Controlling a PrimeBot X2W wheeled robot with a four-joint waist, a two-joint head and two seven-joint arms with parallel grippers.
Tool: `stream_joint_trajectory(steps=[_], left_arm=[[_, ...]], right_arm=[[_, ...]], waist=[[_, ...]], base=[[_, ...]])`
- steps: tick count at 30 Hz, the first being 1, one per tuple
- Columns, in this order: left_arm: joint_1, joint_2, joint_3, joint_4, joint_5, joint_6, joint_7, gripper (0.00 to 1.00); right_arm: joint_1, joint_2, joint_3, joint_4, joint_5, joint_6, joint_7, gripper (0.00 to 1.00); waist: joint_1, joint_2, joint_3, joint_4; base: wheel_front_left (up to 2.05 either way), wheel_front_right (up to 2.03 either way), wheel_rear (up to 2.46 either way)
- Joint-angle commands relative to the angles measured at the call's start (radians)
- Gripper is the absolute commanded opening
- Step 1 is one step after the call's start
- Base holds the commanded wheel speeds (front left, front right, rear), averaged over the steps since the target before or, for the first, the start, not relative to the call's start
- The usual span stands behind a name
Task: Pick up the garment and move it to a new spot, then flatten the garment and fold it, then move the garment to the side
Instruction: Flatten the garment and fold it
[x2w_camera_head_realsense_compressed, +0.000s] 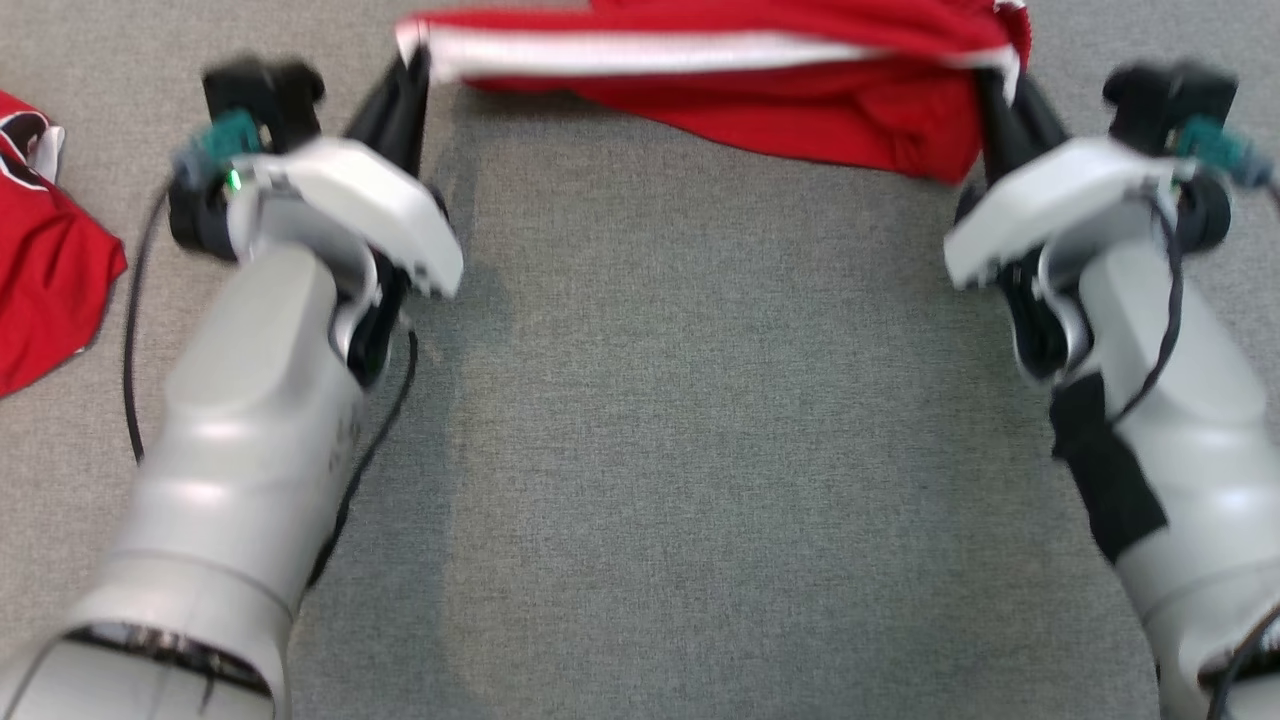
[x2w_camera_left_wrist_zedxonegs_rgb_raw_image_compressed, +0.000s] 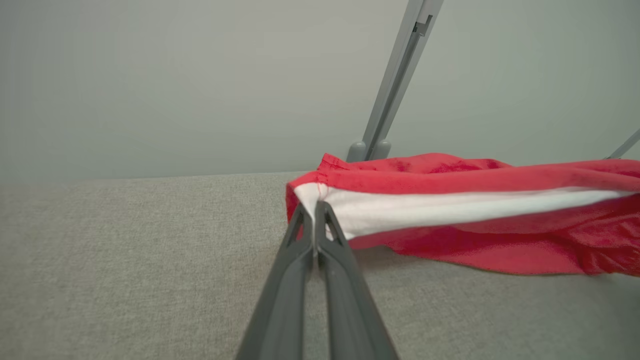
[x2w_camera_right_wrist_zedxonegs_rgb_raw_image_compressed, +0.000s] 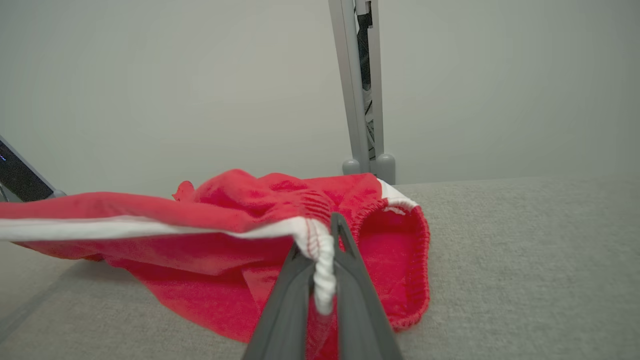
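The garment is red with a white side stripe, stretched taut between both grippers at the far side of the grey surface. My left gripper is shut on its left corner, and in the left wrist view my left gripper pinches the white stripe's end on the garment. My right gripper is shut on the right corner. In the right wrist view my right gripper clamps the bunched white hem of the garment, beside an elastic opening. The lower red cloth sags onto the surface.
Another red garment lies at the left edge of the grey fabric-covered surface. A grey upright post stands at the surface's far edge against a pale wall.
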Motion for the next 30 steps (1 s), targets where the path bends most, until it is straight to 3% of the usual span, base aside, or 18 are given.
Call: stream_joint_trajectory(steps=[1,6,11,16,24,30], left_arm=[[0.039,0.007,-0.007,-0.005,-0.009,-0.001,-0.007,0.00],[0.240,0.057,-0.017,-0.125,0.021,-0.001,-0.008,0.00],[0.481,0.101,0.047,-0.301,0.048,0.002,-0.008,0.00],[0.742,0.125,0.100,-0.513,0.081,0.034,-0.009,0.00],[1.128,0.156,0.154,-0.844,0.056,0.145,0.006,0.00],[1.318,0.179,0.162,-1.072,0.048,0.233,0.082,0.00]], right_arm=[[0.054,-0.015,0.011,-0.022,0.001,0.000,-0.006,0.00],[0.292,-0.022,0.018,-0.186,0.042,0.000,-0.005,0.00],[0.521,-0.037,0.000,-0.374,0.039,0.000,-0.006,0.00],[0.754,-0.038,-0.040,-0.544,0.012,-0.001,-0.006,0.00],[1.100,-0.033,-0.073,-0.782,-0.027,-0.001,-0.006,0.00],[1.263,-0.030,-0.082,-0.876,-0.046,-0.001,-0.006,0.00]], waist=[[0.0000,0.0000,-0.015,-0.002],[0.0000,0.0000,-0.064,-0.018],[0.0000,0.0000,-0.111,-0.026],[0.0000,0.0000,-0.180,-0.023],[0.0000,0.0000,-0.276,-0.038],[0.0000,0.0000,-0.326,-0.046]], base=[[0.00,0.00,0.00],[0.00,0.00,0.00],[0.00,0.00,0.00],[0.00,0.00,0.00],[0.00,0.00,0.00],[0.00,0.00,0.00]])
